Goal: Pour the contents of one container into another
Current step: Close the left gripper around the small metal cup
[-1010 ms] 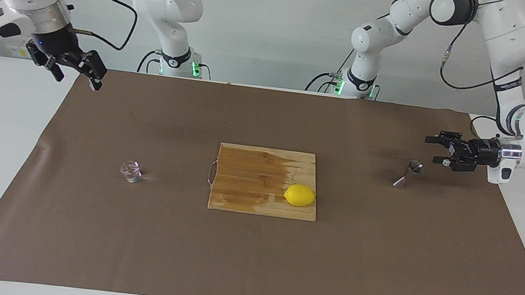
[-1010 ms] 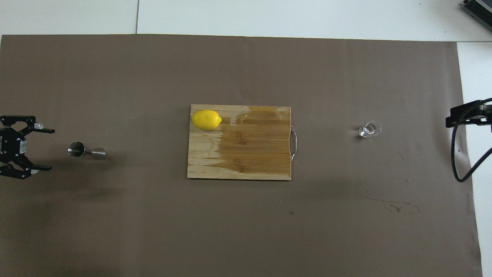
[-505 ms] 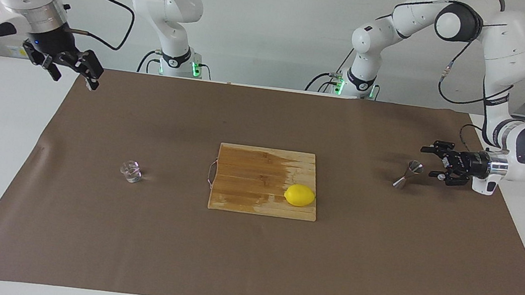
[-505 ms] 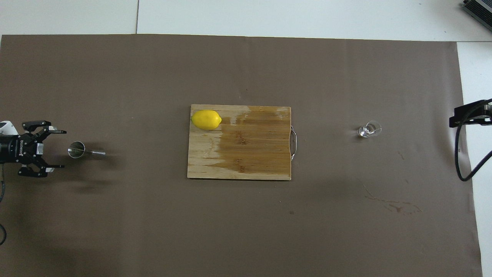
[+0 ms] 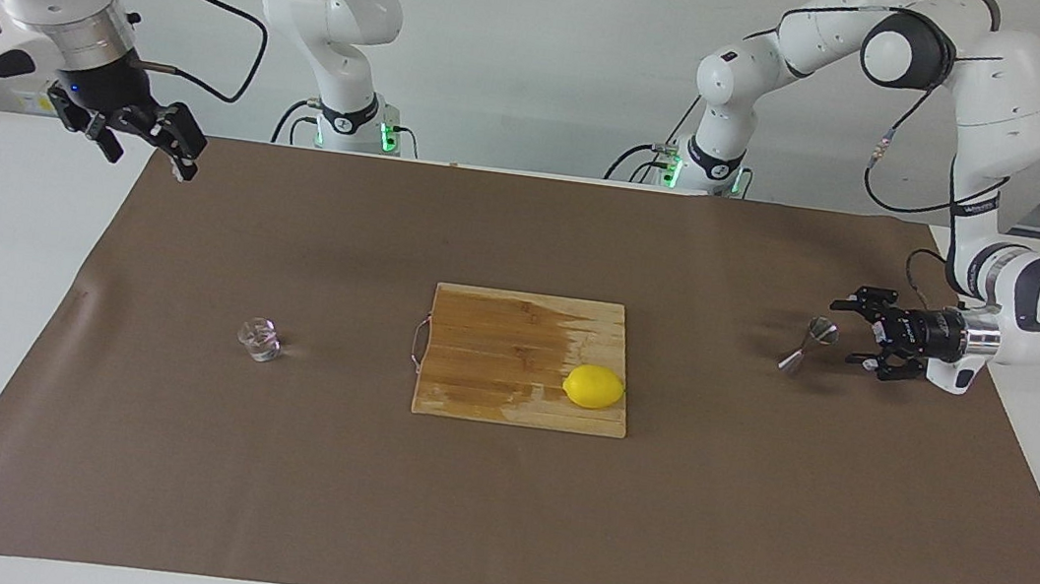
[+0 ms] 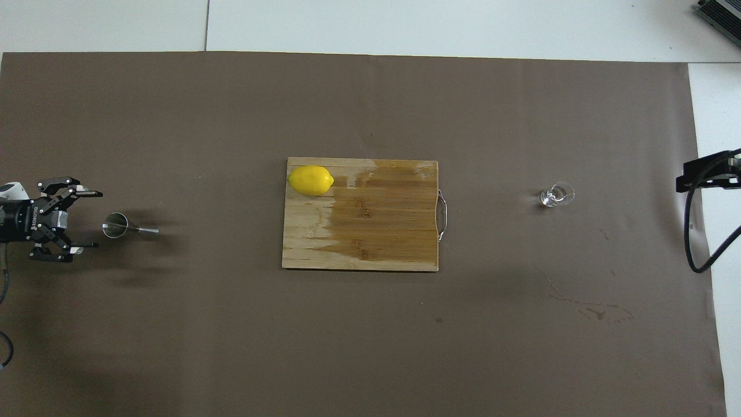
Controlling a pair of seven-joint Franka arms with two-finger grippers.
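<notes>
We counted one glass cup (image 5: 259, 340), one jigger (image 5: 808, 344), one lemon (image 5: 594, 386) and one cutting board (image 5: 492, 358). The cup stood on the brown paper toward the right arm's end of the table; the jigger stood toward the left arm's end. The left gripper (image 5: 854, 331), fingers apart, had dropped lower than a second earlier and sat just beside the jigger, not touching. The right gripper (image 5: 154, 138), fingers spread, hung near the table corner by its base.
</notes>
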